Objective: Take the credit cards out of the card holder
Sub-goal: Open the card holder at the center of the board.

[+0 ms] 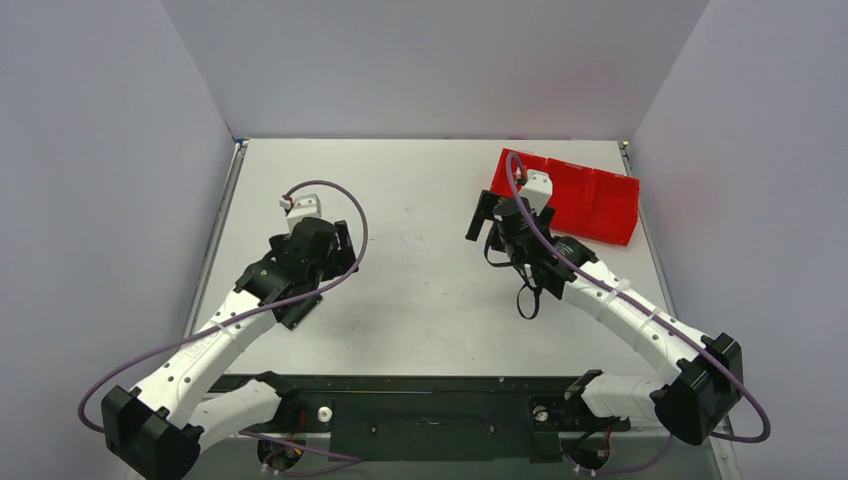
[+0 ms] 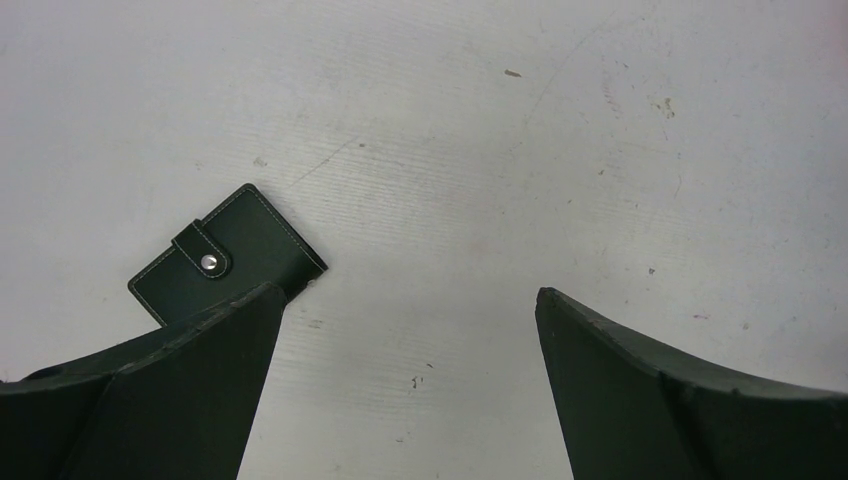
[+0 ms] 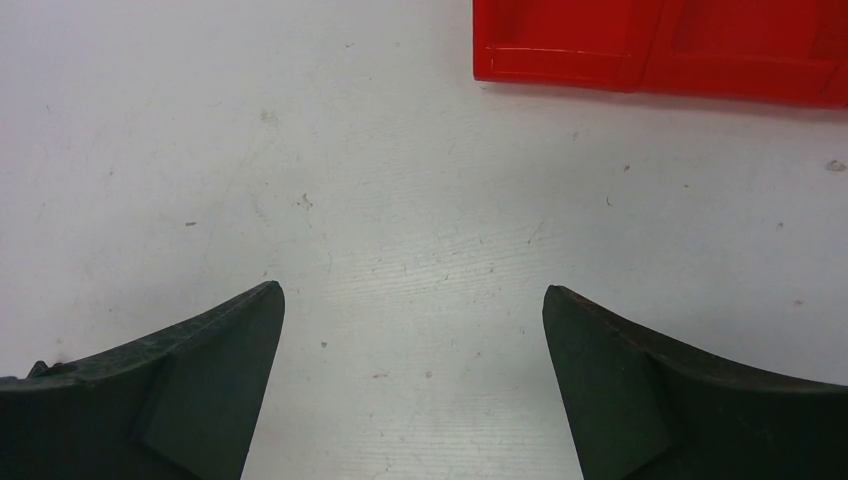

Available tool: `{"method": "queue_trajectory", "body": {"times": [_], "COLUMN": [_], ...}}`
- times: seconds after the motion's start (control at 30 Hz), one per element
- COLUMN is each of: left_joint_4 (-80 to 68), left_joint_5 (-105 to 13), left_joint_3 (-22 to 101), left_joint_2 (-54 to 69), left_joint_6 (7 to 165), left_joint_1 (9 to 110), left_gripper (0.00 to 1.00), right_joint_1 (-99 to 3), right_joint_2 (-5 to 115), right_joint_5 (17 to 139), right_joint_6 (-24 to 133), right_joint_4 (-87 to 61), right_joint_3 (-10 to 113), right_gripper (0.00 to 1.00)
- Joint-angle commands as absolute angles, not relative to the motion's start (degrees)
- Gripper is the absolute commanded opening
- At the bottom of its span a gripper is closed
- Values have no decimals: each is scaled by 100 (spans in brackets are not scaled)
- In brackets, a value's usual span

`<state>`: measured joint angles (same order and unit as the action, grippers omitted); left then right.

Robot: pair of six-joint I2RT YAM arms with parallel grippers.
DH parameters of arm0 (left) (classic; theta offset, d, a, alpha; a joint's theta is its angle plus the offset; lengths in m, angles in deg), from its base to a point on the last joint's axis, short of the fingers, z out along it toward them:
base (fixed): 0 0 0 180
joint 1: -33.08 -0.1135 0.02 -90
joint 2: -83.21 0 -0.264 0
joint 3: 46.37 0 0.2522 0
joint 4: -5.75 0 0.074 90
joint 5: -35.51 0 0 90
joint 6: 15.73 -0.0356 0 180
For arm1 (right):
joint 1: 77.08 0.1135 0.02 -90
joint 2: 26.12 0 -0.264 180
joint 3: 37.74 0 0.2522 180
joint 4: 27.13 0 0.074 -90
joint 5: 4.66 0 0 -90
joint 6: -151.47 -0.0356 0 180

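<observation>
We are holding our left claw (image 2: pixel 410 295) above the worktop (image 2: pixel 560 150) with its jaws wide apart, gripping nothing. The card holder (image 2: pixel 225 258) is lying flat on the worktop with its strap snapped shut, its near corner hiding behind one finger of that claw. Our right claw (image 3: pixel 413 290) is hovering equally spread and empty, facing the red tray (image 3: pixel 560 65) at the worktop's far right.
</observation>
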<state>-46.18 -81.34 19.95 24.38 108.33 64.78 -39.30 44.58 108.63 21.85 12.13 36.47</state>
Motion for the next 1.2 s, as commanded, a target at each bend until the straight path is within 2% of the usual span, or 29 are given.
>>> {"method": "queue_trajectory", "body": {"times": [0.0, 0.47, 0.53, 0.67, 0.73, 1.0, 1.17], "left_joint_4": [-4825, -4961, -4850, -4489, -4317, -3579, -3357], "left_joint_5": [-8567, -7961, -7773, -7407, -7268, -6700, -6680], "left_joint_3": [2137, 1573, 1466, 1180, 1010, 536, 439], "left_joint_2": [2544, 2314, 2248, 2097, 1995, 1371, 1067], "left_joint_6": [11241, 12154, 12211, 12322, 12408, 12710, 12732], "left_joint_1": [6327, 4515, 4251, 3623, 3411, 2875, 2868], "left_gripper": [98, 100, 94, 74, 68, 57, 56], "right_joint_1": [-3989, -4023, -4044, -4074, -4090, -4165, -4192], "right_joint_2": [4390, 4691, 4783, 4942, 5017, 5226, 5287], "right_joint_5": [10799, 10434, 10361, 10207, 10146, 9918, 9862], "right_joint_6": [2275, 2369, 2382, 2393, 2404, 2400, 2390], "right_joint_4": [1096, 968, 940, 906, 898, 887, 875], "right_joint_3": [3694, 3604, 3636, 3716, 3750, 3781, 3768], "right_gripper": [98, 97, 97, 97, 96, 95, 95]}}
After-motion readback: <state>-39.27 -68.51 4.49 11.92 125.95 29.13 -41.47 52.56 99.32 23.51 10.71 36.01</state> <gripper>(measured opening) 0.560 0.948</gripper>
